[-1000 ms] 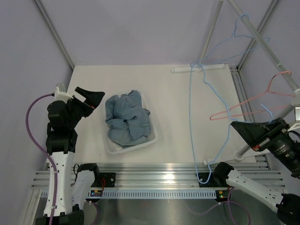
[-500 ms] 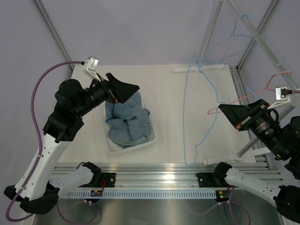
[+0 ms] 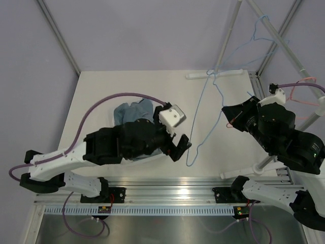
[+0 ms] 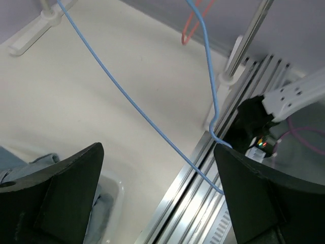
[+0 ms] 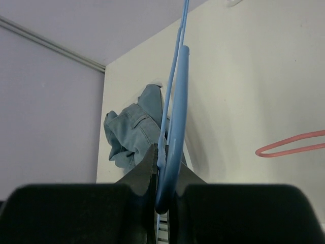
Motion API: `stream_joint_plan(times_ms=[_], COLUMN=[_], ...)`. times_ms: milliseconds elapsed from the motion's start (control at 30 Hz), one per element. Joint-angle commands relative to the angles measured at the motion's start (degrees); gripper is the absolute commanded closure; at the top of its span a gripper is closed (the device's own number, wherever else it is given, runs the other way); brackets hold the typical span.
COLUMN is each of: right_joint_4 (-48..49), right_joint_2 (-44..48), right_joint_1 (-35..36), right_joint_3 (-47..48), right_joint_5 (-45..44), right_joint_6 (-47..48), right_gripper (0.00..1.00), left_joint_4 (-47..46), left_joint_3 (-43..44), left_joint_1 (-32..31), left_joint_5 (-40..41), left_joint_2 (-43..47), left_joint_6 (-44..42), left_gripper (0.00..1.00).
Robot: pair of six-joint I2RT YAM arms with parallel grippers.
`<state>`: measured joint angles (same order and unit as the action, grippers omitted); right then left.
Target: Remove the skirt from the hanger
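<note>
The blue denim skirt (image 3: 133,109) lies crumpled in a white tray (image 3: 152,158), off the hanger and mostly hidden under my left arm. It also shows in the right wrist view (image 5: 133,127). The bare blue wire hanger (image 3: 203,109) hangs from the rack, its lower end swung left above the table. My right gripper (image 3: 227,113) is shut on the hanger wire (image 5: 175,127). My left gripper (image 3: 182,147) is open wide and empty past the tray's right side. In its wrist view the hanger wire (image 4: 142,114) crosses above the gap between its fingers (image 4: 66,193).
A red hanger (image 3: 299,86) hangs on the rack pole at the right and also shows in the right wrist view (image 5: 294,145). A white rack foot (image 3: 203,75) lies at the table's back. The metal rail (image 3: 167,190) runs along the near edge.
My left arm swung from the left side across the tray toward the hanger's lower end. My right arm moved left with the hanger, and the hanger's lower end swung left.
</note>
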<state>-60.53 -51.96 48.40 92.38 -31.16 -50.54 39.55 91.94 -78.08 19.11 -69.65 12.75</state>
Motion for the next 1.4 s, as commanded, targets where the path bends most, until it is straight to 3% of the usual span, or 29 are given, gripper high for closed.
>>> stream_joint_plan(times_ms=[0, 600, 733, 1100, 1367], right_joint_4=[-1.25, -0.55, -0.46, -0.55, -1.6], right_joint_2=[-1.29, -1.65, -1.21, -0.15, 0.46], right_joint_1=[0.29, 0.29, 0.29, 0.29, 0.29], right_joint_3=[1.75, 0.79, 0.79, 1.49, 0.96], right_joint_5=[-5.05, -4.7, -4.62, -2.33, -3.29], right_joint_6=[-4.21, -5.27, -5.27, -5.88, -6.15], right_gripper=[1.0, 1.0, 1.0, 1.0, 1.0], left_joint_4=[2.64, 3.16, 4.48, 18.44, 20.3], left_joint_3=[1.31, 2.8, 2.8, 10.45, 11.07], left_joint_1=[-6.98, -18.94, -19.3, -19.21, -19.21], left_joint_5=[20.76, 26.41, 27.2, 40.47, 47.76], left_joint_2=[-1.01, -10.24, -12.35, -24.38, -25.19], left_joint_6=[-7.56, -4.4, -2.92, 1.92, 4.91], left_gripper=[0.07, 0.05, 0.05, 0.03, 0.07])
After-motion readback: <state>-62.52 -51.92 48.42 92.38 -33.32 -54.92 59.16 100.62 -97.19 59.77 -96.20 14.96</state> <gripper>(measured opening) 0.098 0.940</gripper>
